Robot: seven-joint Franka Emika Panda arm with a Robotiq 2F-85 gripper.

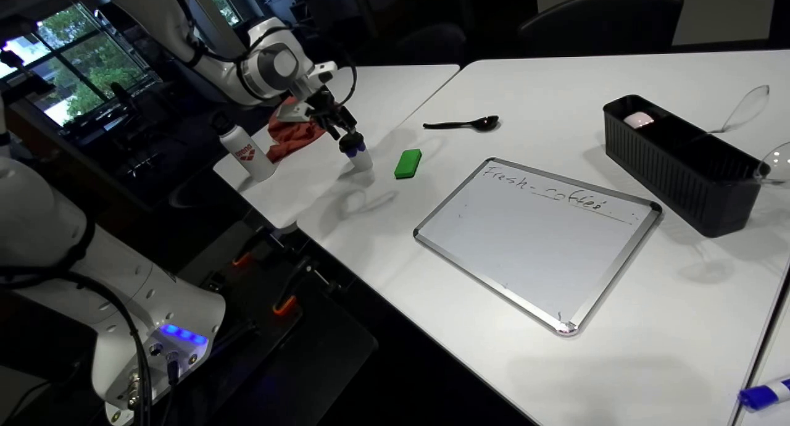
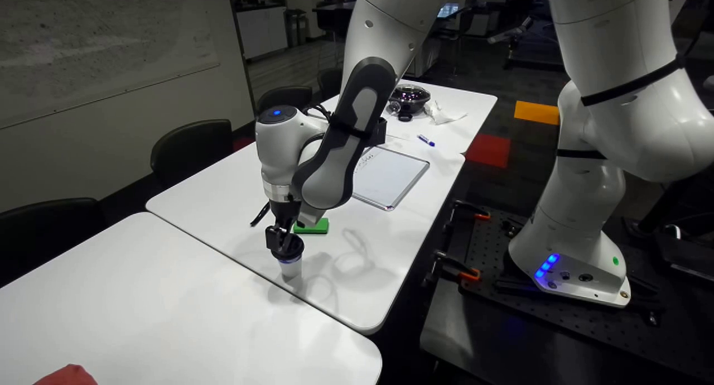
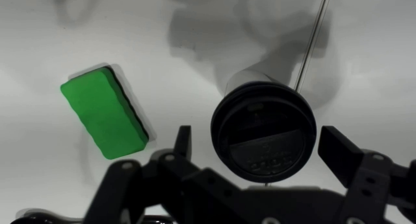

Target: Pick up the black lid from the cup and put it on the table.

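Observation:
The black lid [image 3: 264,136] sits on the small white cup [image 3: 242,79], which stands on the white table [image 1: 401,253]. In both exterior views the lid [image 1: 351,141] [image 2: 291,246] tops the cup [image 1: 362,162] [image 2: 291,269], with a blue band just under the lid. My gripper [image 3: 255,130] is open and points down at the lid. In the wrist view the lid shows between the two fingers, with a narrow gap on the right and a wider one on the left. Most of the cup is hidden under the lid there.
A green block [image 1: 408,163] lies beside the cup. A black spoon [image 1: 463,124], a whiteboard [image 1: 537,247] and a black bin [image 1: 679,167] are farther along. A white bottle [image 1: 247,153] and a red cloth [image 1: 290,139] are on the cup's other side. A table seam [image 3: 312,42] runs beside the cup.

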